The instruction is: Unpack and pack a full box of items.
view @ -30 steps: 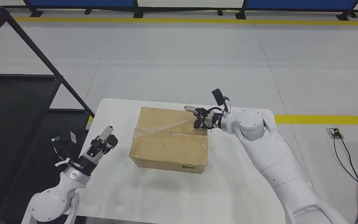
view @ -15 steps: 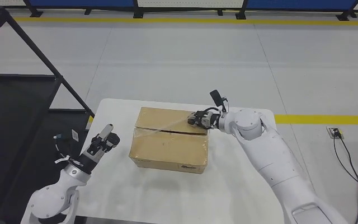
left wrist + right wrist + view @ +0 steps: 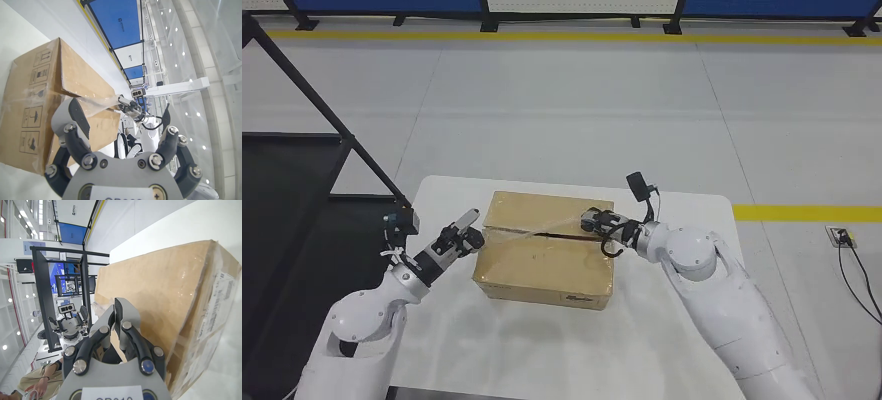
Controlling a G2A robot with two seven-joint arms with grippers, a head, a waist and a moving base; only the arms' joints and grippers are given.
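A brown cardboard box [image 3: 542, 262] stands in the middle of the white table [image 3: 662, 330]. A strip of clear tape [image 3: 537, 229] is lifted off its top seam and stretches along the box. My right gripper [image 3: 594, 220] is shut on the tape's end above the box's right top edge; its fingers [image 3: 118, 311] are pressed together beside the box [image 3: 160, 291]. My left gripper [image 3: 468, 237] is open just off the box's left end. In the left wrist view my left gripper [image 3: 122, 117] faces the box [image 3: 37, 94], the tape [image 3: 98, 103] and the right gripper [image 3: 123, 103].
A black metal frame [image 3: 312, 110] and a dark panel stand off the table's left side. The table's back edge lies close behind the box. A shipping label [image 3: 217, 306] covers the box's end face.
My left arm has swung in from the table's left edge to the box's left end. My right gripper has shifted slightly nearer, and the tape now stands off the seam.
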